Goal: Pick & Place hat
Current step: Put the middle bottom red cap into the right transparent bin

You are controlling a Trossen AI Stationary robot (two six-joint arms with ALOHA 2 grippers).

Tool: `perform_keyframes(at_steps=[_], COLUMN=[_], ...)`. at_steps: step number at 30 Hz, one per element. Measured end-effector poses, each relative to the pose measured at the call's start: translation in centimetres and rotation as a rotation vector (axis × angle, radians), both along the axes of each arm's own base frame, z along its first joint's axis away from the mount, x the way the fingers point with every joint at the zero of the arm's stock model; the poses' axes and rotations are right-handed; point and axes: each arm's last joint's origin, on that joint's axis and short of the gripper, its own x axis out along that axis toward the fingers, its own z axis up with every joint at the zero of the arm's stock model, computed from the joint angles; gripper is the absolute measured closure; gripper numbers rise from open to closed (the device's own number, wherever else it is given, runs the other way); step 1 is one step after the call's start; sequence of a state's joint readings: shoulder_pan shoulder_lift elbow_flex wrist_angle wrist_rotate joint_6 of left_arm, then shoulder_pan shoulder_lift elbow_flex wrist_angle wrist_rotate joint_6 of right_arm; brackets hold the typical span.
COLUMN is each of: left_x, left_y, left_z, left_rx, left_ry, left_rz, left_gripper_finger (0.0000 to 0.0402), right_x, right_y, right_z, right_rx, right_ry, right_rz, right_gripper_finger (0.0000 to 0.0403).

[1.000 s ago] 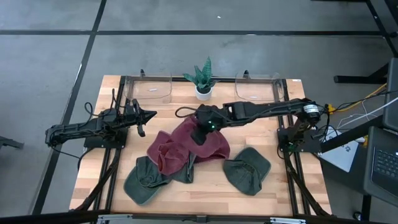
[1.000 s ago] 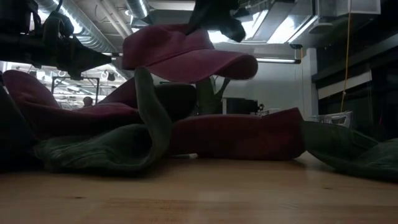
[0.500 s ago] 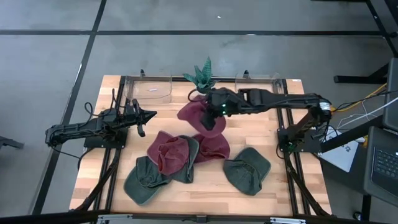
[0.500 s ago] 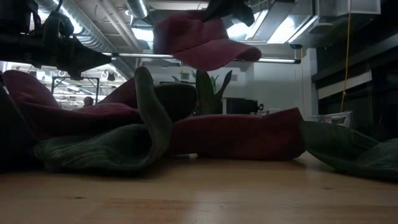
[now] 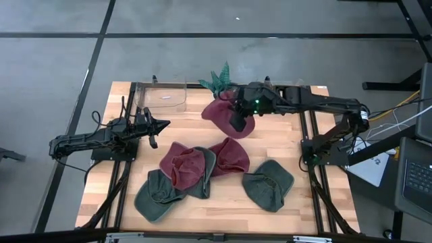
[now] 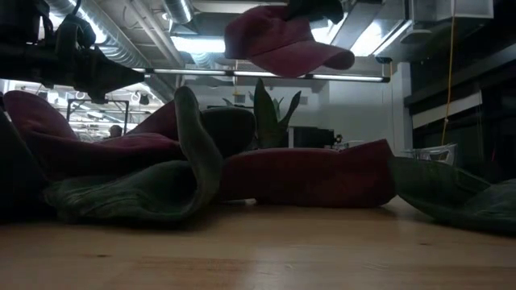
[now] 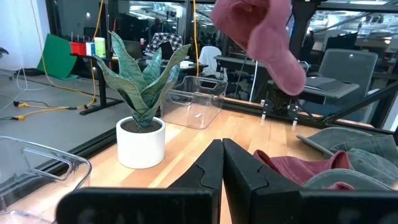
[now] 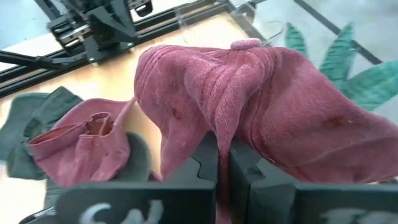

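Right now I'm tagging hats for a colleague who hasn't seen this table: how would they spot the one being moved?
Start at the potted plant at the table's far edge. Just beside it, the right gripper is shut on a red hat. It alone hangs in the air, while the other red and green hats lie heaped on the wood nearer the front.

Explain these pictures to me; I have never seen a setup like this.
Two dark robot arms work at a wooden table. One picture looks straight down from above, one looks level across the tabletop, and two come from cameras on the arms' wrists. The right gripper is shut on a red cap and holds it in the air near a potted plant and clear bins. The left gripper waits shut at its side, holding nothing. A pile of red caps and green caps lies on the table.
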State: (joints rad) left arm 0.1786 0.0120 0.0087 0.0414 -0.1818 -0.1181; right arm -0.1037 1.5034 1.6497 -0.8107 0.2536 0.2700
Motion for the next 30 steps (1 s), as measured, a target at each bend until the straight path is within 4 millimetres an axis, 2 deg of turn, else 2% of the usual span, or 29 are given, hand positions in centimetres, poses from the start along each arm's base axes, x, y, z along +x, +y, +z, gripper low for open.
perform_keyframes(at_steps=[12,20,30], left_x=[0.0,0.0,0.0], left_y=[0.0,0.0,0.0], left_z=[0.0,0.0,0.0], left_rx=[0.0,0.0,0.0], left_ry=[0.0,0.0,0.0], left_rz=[0.0,0.0,0.0], left_gripper_finger=[0.0398,0.0398,0.0398], right_x=[-3.1,-6.0,-9.3], right_y=[-2.9,-5.3,-7.4], right_z=[1.7,2.7,3.3], right_rx=[-0.1,-0.178,-0.188], right_ry=[0.02,0.074,0.118], right_rz=[-0.046,-0.149,-0.263], right_gripper_finger=[0.0394,0.0394,0.0394])
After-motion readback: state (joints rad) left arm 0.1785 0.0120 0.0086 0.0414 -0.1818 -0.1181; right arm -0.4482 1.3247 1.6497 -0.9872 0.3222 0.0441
